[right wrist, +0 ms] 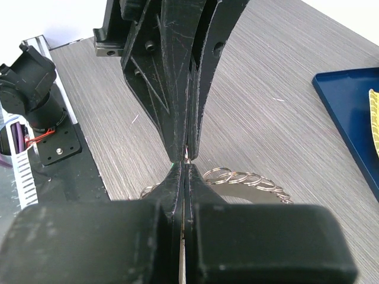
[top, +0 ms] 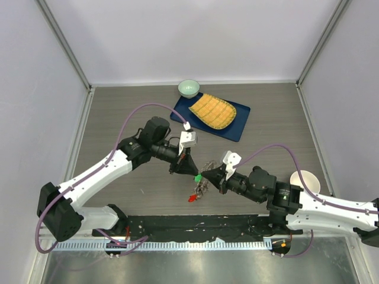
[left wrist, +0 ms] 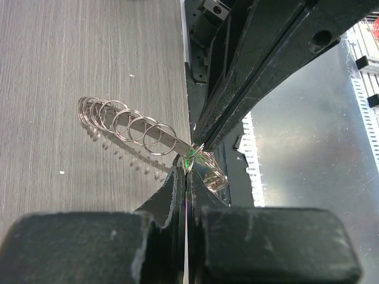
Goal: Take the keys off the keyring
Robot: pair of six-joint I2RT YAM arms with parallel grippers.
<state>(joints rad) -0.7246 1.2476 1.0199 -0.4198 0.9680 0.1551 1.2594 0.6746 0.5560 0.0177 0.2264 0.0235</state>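
Note:
The keyring (top: 208,166) hangs well above the table between my two grippers, a thin metal band strung with several small split rings (left wrist: 129,123) (right wrist: 249,177). Silvery keys (top: 202,189) dangle under it, and a red-headed key (top: 192,198) lies at the bottom of the bunch. My left gripper (top: 190,171) (left wrist: 187,168) is shut on a green-headed key (top: 197,177) (left wrist: 190,155) at the ring's near end. Tip to tip with it, my right gripper (top: 205,176) (right wrist: 186,164) is shut on the keyring. The left fingers (right wrist: 177,77) fill the top of the right wrist view.
A blue tray (top: 237,127) holding a yellow ribbed piece (top: 212,111) lies at the back, with a pale green bowl (top: 189,88) behind it. A cream bowl (top: 306,180) stands beside the right arm. The black base plate (top: 195,223) runs along the near edge.

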